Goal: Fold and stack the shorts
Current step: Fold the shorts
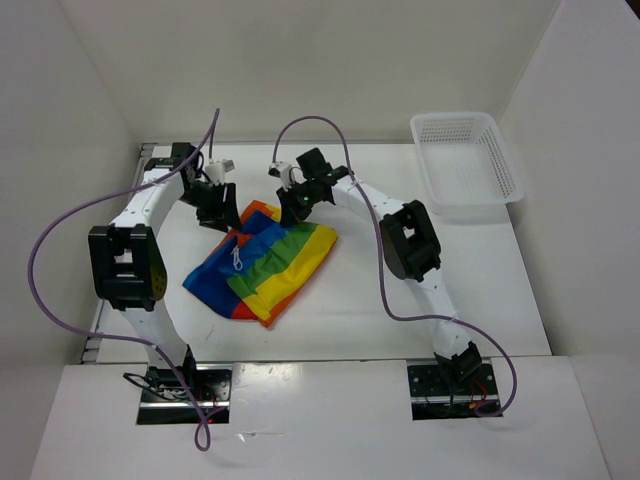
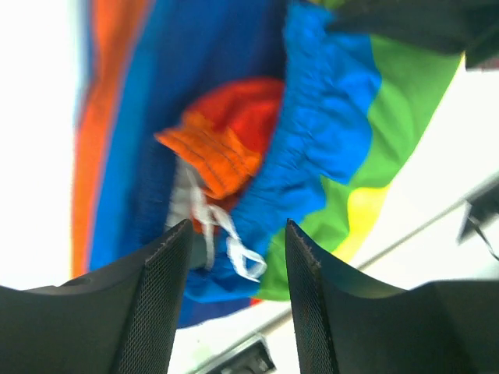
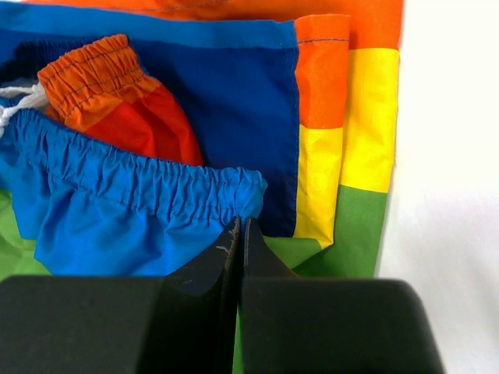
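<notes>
Jaws pressed together, your right gripper [image 3: 240, 224] is touching the gathered blue waistband [image 3: 156, 175] of the shorts [image 3: 234, 101]; your left gripper [image 2: 238, 226] is gaping, empty.

Overhead camera looks down; 2 close wrist cameras share the shorts [image 1: 262, 262].

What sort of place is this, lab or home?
Most likely a lab test cell, not a home: plain white walls box in a white table, a left arm and right arm are bolted to its near edge, and the props are striped shorts and a mesh basket.
</notes>
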You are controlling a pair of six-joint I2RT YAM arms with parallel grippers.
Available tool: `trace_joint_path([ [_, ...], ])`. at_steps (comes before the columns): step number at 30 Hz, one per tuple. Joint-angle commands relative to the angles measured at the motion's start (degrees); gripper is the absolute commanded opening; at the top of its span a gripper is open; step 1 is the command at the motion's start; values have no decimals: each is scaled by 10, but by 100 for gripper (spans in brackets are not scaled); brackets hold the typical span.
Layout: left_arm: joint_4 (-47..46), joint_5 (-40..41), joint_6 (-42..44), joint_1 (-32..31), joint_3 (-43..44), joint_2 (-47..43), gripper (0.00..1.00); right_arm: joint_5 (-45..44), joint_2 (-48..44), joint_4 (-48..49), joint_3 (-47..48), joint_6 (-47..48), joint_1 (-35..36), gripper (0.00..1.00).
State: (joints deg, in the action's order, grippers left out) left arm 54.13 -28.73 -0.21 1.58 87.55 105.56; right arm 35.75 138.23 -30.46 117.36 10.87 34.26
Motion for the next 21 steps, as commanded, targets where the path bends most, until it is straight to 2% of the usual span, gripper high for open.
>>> trace_joint_path([
  [1,-19,60,2,-7,17,-9,59,-2,-56,-14,15,40,4,0],
  [3,-24,76,2,-19,3,3,59,-2,-61,-19,21,52,9,0],
  [11,-31,39,2,-19,10,49,59,-2,-90,-30,31,78,20,0],
  [19,-41,57,2,-26,3,77,43,-2,-96,-36,37,78,31,0],
  [21,-41,47,2,-26,-2,83,36,-2,-96,-36,37,78,31,0],
])
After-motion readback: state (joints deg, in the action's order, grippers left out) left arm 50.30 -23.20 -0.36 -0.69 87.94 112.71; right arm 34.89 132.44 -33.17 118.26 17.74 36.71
